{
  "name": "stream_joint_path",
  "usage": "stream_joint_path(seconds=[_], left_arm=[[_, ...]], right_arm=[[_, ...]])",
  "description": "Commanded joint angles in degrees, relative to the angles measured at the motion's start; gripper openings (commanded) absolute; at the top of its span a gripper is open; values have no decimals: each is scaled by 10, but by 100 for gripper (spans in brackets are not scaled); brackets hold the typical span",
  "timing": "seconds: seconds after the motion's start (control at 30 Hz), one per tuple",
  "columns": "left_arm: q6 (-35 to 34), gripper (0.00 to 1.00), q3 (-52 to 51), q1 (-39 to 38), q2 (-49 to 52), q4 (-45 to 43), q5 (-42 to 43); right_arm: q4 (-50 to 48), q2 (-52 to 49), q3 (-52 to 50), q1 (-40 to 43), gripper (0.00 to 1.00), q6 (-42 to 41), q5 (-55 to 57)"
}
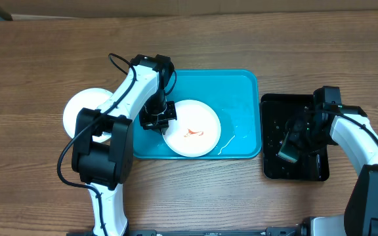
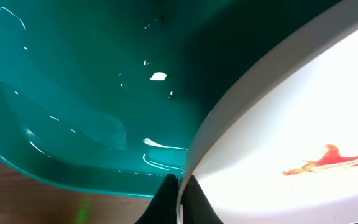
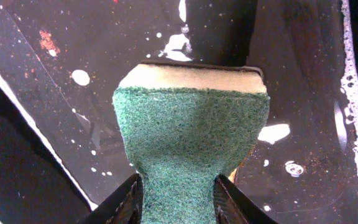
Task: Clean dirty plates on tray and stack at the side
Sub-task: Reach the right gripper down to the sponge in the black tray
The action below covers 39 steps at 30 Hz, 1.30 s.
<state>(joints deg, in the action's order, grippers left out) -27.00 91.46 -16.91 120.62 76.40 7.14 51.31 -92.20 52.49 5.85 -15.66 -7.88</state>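
Left gripper (image 2: 179, 205) at the plate rim, right gripper (image 3: 178, 202) holding the sponge apart from it.

You find the round white shallow plate (image 1: 191, 128) lying face up inside the bright turquoise rectangular plastic tray (image 1: 241, 92), in its left-centre part, with an orange-red sauce smear (image 1: 193, 134) near the plate's middle. The left gripper's fingers are nearly together and pinch the plate's left rim. The plate is round and has no long axis; the tray's long axis runs left to right across the wooden table (image 1: 44, 52). The green-and-yellow scouring sponge (image 3: 191, 124) is clamped in the right gripper above the smaller black tray (image 1: 307, 105), well apart from the plate. A second white plate (image 1: 84, 108) sits on the table left of the turquoise tray.
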Motion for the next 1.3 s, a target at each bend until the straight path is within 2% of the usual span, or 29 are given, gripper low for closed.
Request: stream_joint_path(seconds=[0.0, 0.27, 0.33, 0.5, 0.57, 0.83, 0.93, 1.27], left_arm=[[6, 4, -3, -4, -9, -2, 3], [7, 4, -3, -4, -9, -2, 2], [7, 4, -3, -4, -9, -2, 2], [7, 4, -3, -4, -9, -2, 2], [7, 4, -3, -4, -9, -2, 2], [7, 4, -3, -4, -9, -2, 2], [7, 4, -3, -4, -9, -2, 2], [7, 4, -3, -4, -9, -2, 2]], right_arm=[[0, 5, -9, -3, 39, -11, 9], [-34, 5, -49, -3, 38, -11, 9], [-38, 5, -54, -3, 33, -16, 8], [-31, 5, -43, -3, 9, -15, 8], [-16, 5, -26, -3, 4, -15, 8], [95, 6, 110, -4, 4, -2, 7], [131, 6, 153, -4, 4, 29, -14], [162, 6, 165, -4, 4, 31, -26]])
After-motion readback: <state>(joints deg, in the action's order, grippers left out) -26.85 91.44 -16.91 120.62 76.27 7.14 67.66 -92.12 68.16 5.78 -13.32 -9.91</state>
